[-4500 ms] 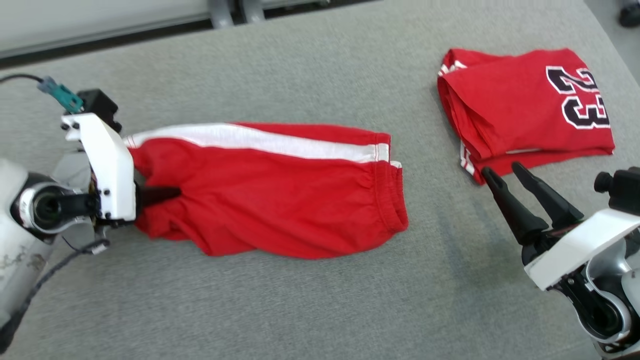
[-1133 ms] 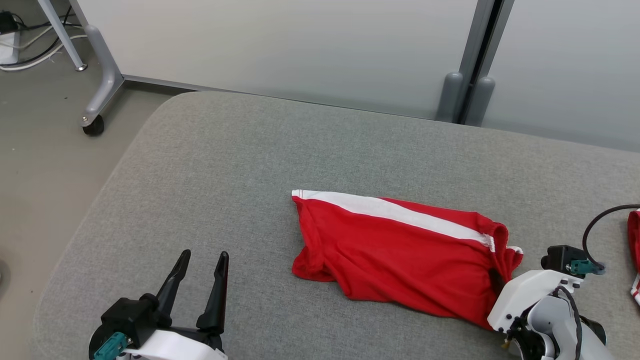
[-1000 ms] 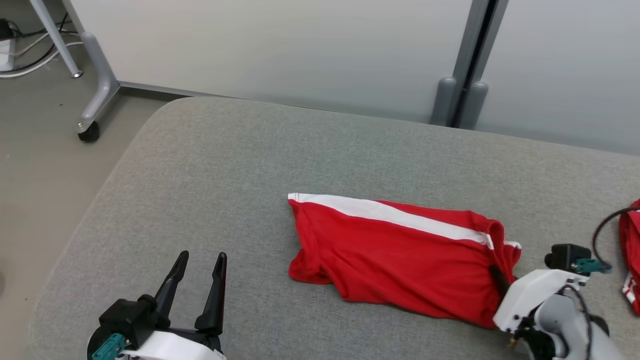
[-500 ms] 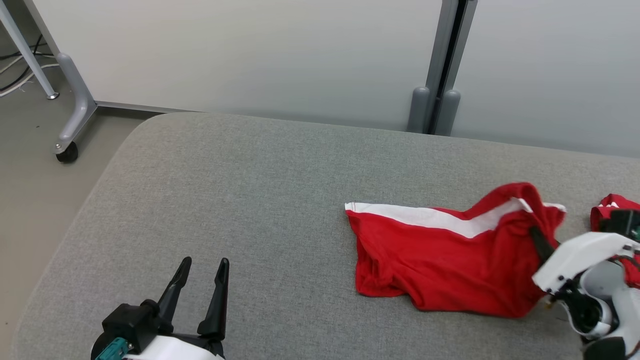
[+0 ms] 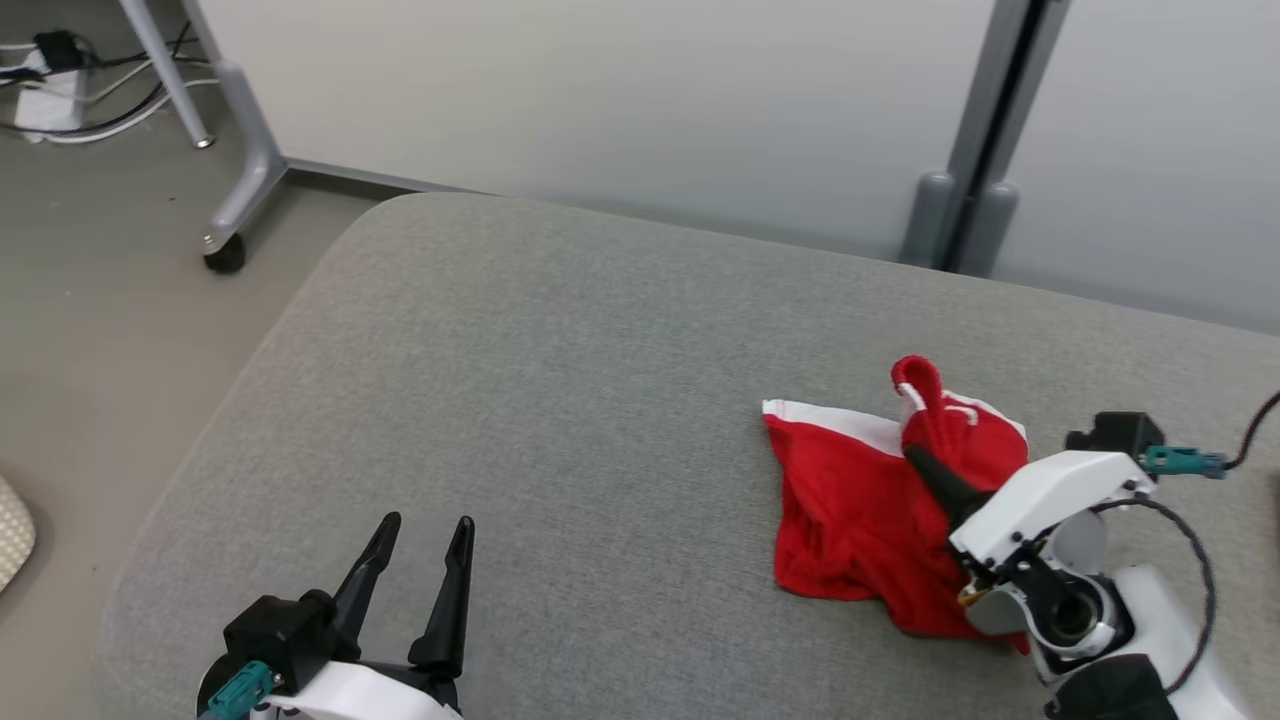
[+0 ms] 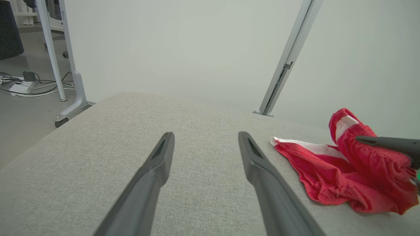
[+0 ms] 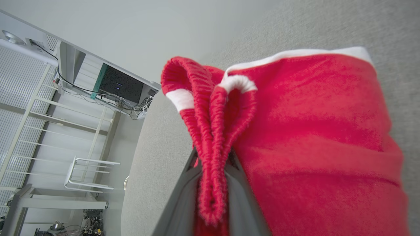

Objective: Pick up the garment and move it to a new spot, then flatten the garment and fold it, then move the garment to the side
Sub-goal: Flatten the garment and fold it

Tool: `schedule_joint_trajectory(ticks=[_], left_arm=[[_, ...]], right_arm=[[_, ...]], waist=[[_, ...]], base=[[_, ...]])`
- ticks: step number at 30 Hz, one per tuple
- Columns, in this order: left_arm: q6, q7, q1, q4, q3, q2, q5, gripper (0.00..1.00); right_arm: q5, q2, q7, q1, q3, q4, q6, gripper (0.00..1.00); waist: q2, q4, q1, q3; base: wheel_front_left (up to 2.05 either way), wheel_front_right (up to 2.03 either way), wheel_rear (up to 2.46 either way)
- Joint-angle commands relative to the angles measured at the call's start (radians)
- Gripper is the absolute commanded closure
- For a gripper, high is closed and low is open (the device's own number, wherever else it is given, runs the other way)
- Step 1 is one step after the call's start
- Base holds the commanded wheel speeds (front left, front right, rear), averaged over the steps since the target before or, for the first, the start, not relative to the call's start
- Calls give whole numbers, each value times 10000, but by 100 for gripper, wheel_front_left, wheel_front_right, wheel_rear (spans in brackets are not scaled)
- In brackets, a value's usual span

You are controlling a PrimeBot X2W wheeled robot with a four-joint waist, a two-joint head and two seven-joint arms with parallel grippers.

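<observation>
Now right claw (image 5: 914,456) pinches garment (image 5: 848,500), waistband up, hem pointing left; left claw (image 5: 428,523) spread.

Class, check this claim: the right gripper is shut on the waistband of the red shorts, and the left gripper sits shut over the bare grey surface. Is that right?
No. The left gripper is open, its fingers apart, as the left wrist view shows. The rest stands: the right gripper is shut on the waistband of the red shorts, the left over bare grey surface.
</observation>
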Motion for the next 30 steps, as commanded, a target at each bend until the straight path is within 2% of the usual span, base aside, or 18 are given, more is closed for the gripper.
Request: schedule_joint_trajectory(ticks=[1,7,9,10,11,17,21,26,30], left_arm=[[-59,-6,-137,53,10,16,-59,0],[-85,-60,-286,166,-33,-87,-30,0],[-99,-73,-286,208,-38,-111,-20,0],[-117,-72,-307,234,-45,-121,-23,0],[-131,-70,-329,257,-38,-123,-31,0],[-129,-110,-312,372,33,-104,-75,0],[-96,-152,-170,374,83,-83,-60,0],[-2,-167,-1,253,222,-43,-4,0],[100,-211,132,68,394,-26,110,0]], right_arm=[[190,-12,-170,-153,209,214,8,100],[1372,-24,-944,-750,1628,1325,8,100],[1717,-25,-1255,-966,2094,1630,9,56],[1953,-17,-1373,-1061,2357,1743,8,50],[2126,-15,-1488,-1148,2596,1824,8,0],[2469,-30,-2290,-1530,3483,1998,8,0],[2046,-136,-2931,-1666,3720,1459,8,0],[1077,-1098,-3916,-1254,3799,188,8,0],[-186,-2080,-4710,-810,3703,-820,8,0]], waist=[[-1,197,0,91],[-1,401,0,246],[-1,403,0,283],[-1,393,0,297],[-1,369,0,303],[-1,56,0,194],[-1,-361,0,-50],[-1,-1067,0,-383],[-1,-1665,0,-542]], base=[[0,0,0],[0,0,0],[0,0,0],[0,0,0],[0,0,0],[0,0,0],[0,0,0],[0,0,0],[0,0,0]])
